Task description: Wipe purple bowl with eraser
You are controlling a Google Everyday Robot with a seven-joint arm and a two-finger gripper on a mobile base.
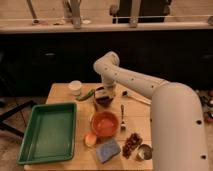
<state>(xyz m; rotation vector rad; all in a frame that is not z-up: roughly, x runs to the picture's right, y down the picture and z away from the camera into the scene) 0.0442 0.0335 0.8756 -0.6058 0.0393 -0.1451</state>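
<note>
Item 1, purple bowl (pixel 104 100): small, round, almost black. It sits at the far middle of the desk (pixel 62 91), just beyond the orange bowl (pixel 105 124) and right of the white cup (pixel 75 87) and a green vegetable (pixel 85 94). I judge it rigid, light and smooth-sided, so it may skid under a wiping push. I would press gently, straight down into the hollow.

Item 2, gripper (pixel 103 93): hangs directly over the purple bowl, at or inside its rim. I cannot tell whether it is apart or clamped.

Item 3, eraser: I cannot pick it out; it is possibly hidden at the gripper. I expect it to be small, firm and grippy, best held by its long flat sides.

Item 4, others: green tray (pixel 48 132) near left, blue sponge (pixel 108 150) near middle, fork (pixel 122 117) right of the orange bowl.
</note>
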